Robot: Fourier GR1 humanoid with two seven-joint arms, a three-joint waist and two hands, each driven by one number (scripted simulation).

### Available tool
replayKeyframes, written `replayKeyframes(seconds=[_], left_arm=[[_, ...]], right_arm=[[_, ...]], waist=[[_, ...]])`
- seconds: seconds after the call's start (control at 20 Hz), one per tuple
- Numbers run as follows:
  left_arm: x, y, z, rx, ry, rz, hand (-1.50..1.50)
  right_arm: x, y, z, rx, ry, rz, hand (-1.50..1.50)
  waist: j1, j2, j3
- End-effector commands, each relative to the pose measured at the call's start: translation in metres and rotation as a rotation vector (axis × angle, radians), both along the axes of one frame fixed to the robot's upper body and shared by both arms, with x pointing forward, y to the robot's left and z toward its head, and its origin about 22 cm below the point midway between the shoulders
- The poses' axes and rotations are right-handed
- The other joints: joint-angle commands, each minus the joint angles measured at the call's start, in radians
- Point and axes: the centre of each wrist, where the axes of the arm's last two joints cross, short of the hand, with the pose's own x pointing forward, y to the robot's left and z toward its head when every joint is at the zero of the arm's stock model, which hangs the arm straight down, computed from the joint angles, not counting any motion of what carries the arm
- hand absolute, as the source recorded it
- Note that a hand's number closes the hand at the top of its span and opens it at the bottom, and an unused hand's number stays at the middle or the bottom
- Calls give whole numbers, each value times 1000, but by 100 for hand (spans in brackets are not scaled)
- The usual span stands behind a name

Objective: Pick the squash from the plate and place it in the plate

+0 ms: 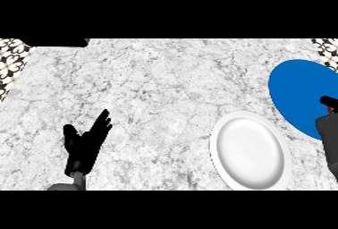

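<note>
Grey-white marbled counter (165, 89) (veined throughout), with patterned black-and-white tile (12, 56) at both upper corners.

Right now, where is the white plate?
In the head view, the white plate lies on the counter's near right, just left of the blue plate.

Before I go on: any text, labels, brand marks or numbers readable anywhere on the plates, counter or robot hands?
None: no readable text shows in this view.
Blue plate: plain, no marking.
White plate: plain, no marking.
Counter: marble pattern only.
Left robot hand and right robot hand: plain black, no label.
</note>
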Motion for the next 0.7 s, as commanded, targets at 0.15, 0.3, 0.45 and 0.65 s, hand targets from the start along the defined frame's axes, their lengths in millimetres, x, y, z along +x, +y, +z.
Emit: replayKeyframes(seconds=[0.15,0.3,0.45,0.65], left_arm=[[1,-5,0,-8,17,1,0],[-3,13,-5,4,11,21,0],[-6,16,4,-4,6,38,0],[2,12,-11,12,1,46,0]], right_arm=[[11,6,20,-194,-222,18,-150],[6,16,12,-190,-303,-31,-150],[-5,11,18,-161,-371,-13,-150],[-17,50,9,-79,-474,101,-150]], waist=[[-8,-5,1],[-10,-5,-1],[-21,-15,-3],[-41,-15,-5]])
